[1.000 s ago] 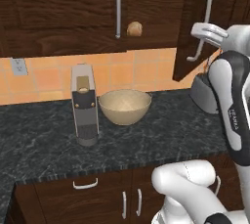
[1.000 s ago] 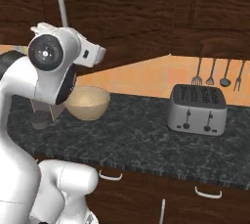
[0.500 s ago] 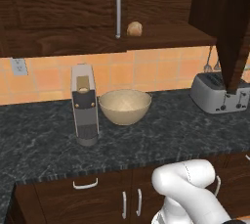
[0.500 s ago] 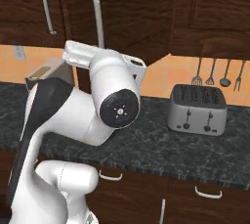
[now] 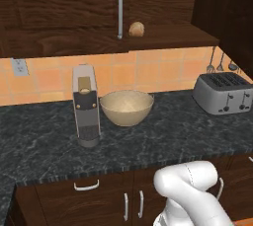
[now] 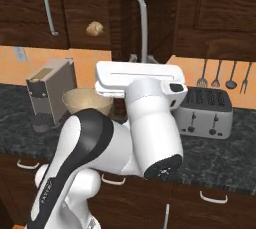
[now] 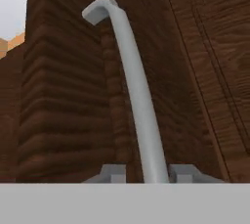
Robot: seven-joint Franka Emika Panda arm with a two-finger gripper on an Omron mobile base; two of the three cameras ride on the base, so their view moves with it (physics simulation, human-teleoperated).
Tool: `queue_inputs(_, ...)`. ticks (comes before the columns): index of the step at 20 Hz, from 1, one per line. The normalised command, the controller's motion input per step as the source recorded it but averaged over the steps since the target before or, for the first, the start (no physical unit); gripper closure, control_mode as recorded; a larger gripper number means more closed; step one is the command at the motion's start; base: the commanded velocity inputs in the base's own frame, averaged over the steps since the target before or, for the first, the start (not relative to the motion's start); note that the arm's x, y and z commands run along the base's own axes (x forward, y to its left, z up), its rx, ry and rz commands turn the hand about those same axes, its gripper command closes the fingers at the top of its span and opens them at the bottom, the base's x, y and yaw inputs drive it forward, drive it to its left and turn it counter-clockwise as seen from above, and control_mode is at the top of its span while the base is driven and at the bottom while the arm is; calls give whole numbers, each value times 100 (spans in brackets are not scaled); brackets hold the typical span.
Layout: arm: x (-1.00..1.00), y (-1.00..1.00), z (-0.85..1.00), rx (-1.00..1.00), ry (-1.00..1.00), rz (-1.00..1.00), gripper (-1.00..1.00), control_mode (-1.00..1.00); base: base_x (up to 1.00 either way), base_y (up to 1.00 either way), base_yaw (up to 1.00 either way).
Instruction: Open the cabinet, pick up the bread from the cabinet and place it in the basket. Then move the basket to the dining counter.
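Claw (image 7: pixel 145 175) open around the silver bar handle (image 7: pixel 134 91) of the opened cabinet door (image 7: pixel 73 96); bread (image 5: pixel 137 28) on the cabinet shelf (image 5: pixel 168 36), basket (image 5: pixel 127 107) on the bench (image 5: pixel 163 138) below.

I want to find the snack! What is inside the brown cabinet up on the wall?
A small round bread roll sits on the shelf of the cabinet, next to the shut door. Whatever is behind that shut door is hidden.

Golden-tan bread (image 5: pixel 137 28) on open cabinet (image 5: pixel 163 35) shelf, above tan basket (image 5: pixel 127 107).
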Motion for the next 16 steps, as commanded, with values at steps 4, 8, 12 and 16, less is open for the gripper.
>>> queue_inputs(4,-100,25,35,0,-36,-14,100,-100,0,0,0)
queue_inputs(8,-100,2,62,0,-38,-15,100,-100,0,0,0)
queue_inputs(12,-100,4,60,0,-28,-12,100,-100,0,0,0)
queue_inputs(16,-92,81,8,2,-5,-7,100,-100,0,0,0)
